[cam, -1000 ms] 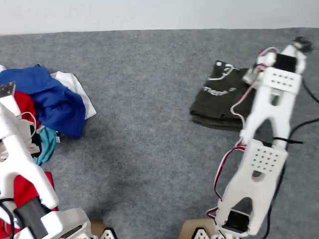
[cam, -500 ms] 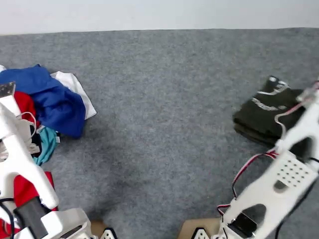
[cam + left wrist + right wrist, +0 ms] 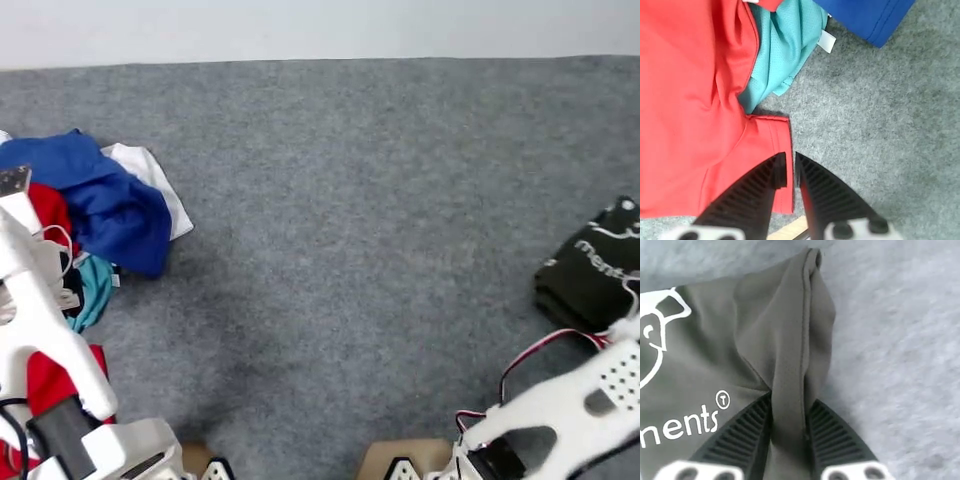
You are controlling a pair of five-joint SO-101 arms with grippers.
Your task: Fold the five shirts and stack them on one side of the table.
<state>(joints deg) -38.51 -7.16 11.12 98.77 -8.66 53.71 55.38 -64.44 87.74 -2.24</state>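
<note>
A folded dark olive shirt [image 3: 595, 272] with white print lies at the table's right edge. My right gripper [image 3: 788, 415] is shut on a fold of this dark shirt [image 3: 730, 355]. At the far left lies a heap of loose shirts: blue [image 3: 105, 205], white [image 3: 150, 175], teal [image 3: 90, 290] and red [image 3: 45, 385]. My left gripper [image 3: 786, 170] hangs shut over the corner of the red shirt [image 3: 690, 120], beside the teal shirt [image 3: 785, 50] and below the blue one [image 3: 870, 17]. The left arm [image 3: 40, 310] stands over that heap.
Grey carpet-like cloth [image 3: 340, 200] covers the table, with a wide bare stretch between the heap and the folded shirt. The right arm's white body [image 3: 570, 410] reaches in from the lower right. A pale wall runs along the table's far edge.
My right gripper has dragged the folded dark shirt from right of centre out to the table's right edge. The left arm and the heap have kept still.
</note>
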